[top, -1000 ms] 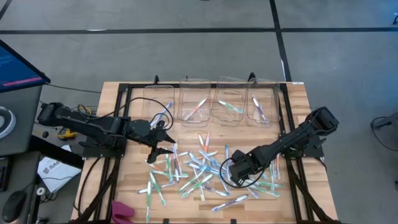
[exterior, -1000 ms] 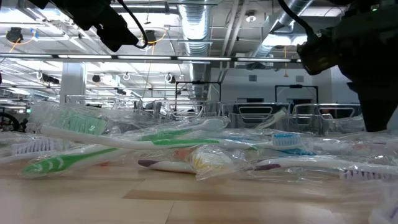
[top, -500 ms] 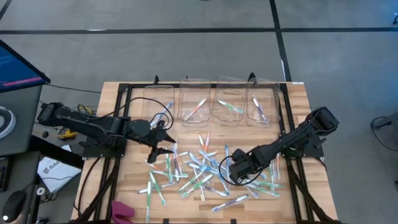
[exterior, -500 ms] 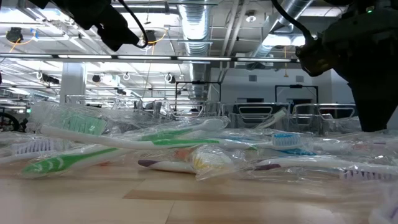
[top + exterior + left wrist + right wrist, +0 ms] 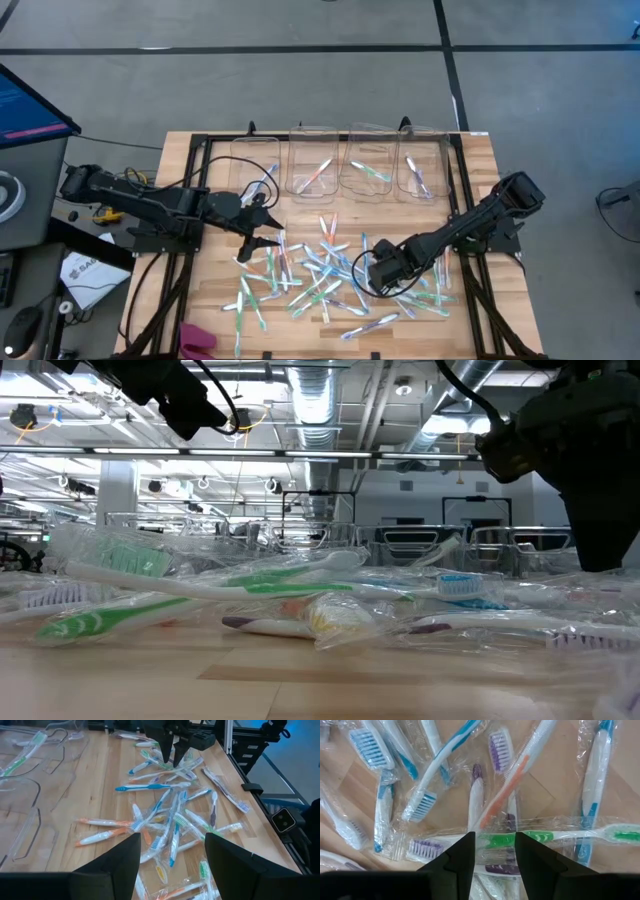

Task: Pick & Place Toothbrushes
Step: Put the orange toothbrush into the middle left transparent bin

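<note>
Right gripper [image 5: 372, 274] was low over the right-hand side of the toothbrush pile [image 5: 325, 275], fingers apart and pointed down. Its wrist view showed the two dark fingers [image 5: 459, 862] straddling a wrapped green-handled toothbrush [image 5: 555, 836] that lay crosswise, with purple-accented brushes [image 5: 476, 800] just beside and beneath it. Nothing was clamped; the gap was only a little wider than a handle, presumably so one brush could be pinched without dragging its neighbours.

Left gripper [image 5: 262, 232] hung at the left edge of the pile, jaws spread wide and empty. From its wrist camera the loose brushes were spread ahead on the wooden table [image 5: 200, 300], with the other arm visible at the far side. It looked parked clear, likely to keep the two arms from crossing over the heap.

Toothbrushes: most lay scattered and overlapping in the middle of the table, each in a clear wrapper, accents blue, green, orange and purple. A few sat in the clear bins [image 5: 340, 165] lined along the far edge, apparently one colour to a bin: an orange one, a green one, a purple one, and a blue one in the leftmost bin. That would explain the row of four containers.

Judgement: task early, pile largely unsorted. Risk noted: wrappers overlap, so a close on the green brush could catch the film of the purple one below.
</note>
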Controlling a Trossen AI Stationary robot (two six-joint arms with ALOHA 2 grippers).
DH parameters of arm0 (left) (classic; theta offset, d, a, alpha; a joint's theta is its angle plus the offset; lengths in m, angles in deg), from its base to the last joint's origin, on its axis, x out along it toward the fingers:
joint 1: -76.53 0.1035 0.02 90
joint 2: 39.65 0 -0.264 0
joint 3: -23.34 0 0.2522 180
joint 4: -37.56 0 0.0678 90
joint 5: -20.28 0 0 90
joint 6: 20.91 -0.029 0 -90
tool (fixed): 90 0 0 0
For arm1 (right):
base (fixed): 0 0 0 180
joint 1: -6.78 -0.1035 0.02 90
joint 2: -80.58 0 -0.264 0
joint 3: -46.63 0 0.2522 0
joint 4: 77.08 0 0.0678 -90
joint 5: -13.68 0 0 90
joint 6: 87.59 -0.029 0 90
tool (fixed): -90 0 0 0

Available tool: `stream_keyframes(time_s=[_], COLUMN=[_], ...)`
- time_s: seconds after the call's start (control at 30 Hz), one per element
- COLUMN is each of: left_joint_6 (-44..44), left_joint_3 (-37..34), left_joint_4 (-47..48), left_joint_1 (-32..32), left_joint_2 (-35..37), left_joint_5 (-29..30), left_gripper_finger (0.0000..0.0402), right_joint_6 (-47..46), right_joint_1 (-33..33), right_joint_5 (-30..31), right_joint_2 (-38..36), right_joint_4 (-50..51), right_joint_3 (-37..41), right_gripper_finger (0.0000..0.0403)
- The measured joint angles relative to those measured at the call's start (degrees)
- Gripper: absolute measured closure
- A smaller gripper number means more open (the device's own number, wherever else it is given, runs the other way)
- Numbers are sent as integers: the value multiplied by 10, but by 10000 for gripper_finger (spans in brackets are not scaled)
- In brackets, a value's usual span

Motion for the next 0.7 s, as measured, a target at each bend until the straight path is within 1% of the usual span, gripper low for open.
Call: stream_keyframes(time_s=[0.43,0.57,0.63,0.7], left_joint_6=[0,0,-1,-1], left_joint_3=[0,-10,-18,-23], left_joint_4=[-1,-9,-7,-10], left_joint_1=[0,0,0,0], left_joint_2=[0,0,0,0], left_joint_5=[0,0,0,0], left_gripper_finger=[189,189,189,189], right_joint_6=[0,3,24,43], right_joint_1=[0,0,1,2], right_joint_5=[0,-3,-17,-19], right_joint_2=[1,23,39,50], right_joint_4=[-17,-20,-27,-33], right_joint_3=[0,1,1,1], right_gripper_finger=[264,263,262,261])
